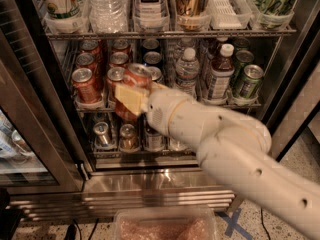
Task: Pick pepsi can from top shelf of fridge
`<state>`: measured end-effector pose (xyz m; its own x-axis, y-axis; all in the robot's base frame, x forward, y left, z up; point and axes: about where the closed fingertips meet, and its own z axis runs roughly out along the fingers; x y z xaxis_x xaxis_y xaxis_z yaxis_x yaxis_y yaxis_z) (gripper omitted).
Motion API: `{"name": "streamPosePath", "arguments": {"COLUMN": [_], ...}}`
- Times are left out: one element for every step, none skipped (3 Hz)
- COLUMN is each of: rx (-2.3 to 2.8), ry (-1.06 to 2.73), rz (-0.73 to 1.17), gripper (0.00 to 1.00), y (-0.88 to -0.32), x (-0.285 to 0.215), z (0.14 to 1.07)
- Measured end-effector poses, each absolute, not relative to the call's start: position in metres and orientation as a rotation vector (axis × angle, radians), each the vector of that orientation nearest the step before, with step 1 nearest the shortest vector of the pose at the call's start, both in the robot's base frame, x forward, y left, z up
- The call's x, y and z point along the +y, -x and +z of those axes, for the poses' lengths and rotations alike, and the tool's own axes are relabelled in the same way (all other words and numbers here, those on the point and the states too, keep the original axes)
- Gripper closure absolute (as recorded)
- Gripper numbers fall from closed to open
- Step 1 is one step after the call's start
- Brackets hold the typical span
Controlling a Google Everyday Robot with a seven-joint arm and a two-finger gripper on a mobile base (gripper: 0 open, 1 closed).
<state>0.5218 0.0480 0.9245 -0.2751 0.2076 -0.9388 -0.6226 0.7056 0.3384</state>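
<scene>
Gripping the pepsi can (pixel 138 77), the gripper (pixel 134 91) sits closed around its red body. One cream finger (pixel 127 97) lies across the front, and the silver top is tilted up just above the pincer. Can and pincer hang just in front of the middle shelf of the fridge (pixel 150 181). Other red cans (pixel 85 85) stand just left of the pincer. A water bottle (pixel 187 70) stands to its right, with green cans (pixel 248 81) further right.
</scene>
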Motion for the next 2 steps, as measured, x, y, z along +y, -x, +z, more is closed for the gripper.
{"name": "streamPosePath", "arguments": {"rx": [1.572, 1.589], "ry": [0.328, 0.287], "rz": [0.973, 1.087], "gripper": [1.00, 1.00], "y": [-0.538, -0.558], "x": [0.041, 0.010], "z": [0.991, 1.008]}}
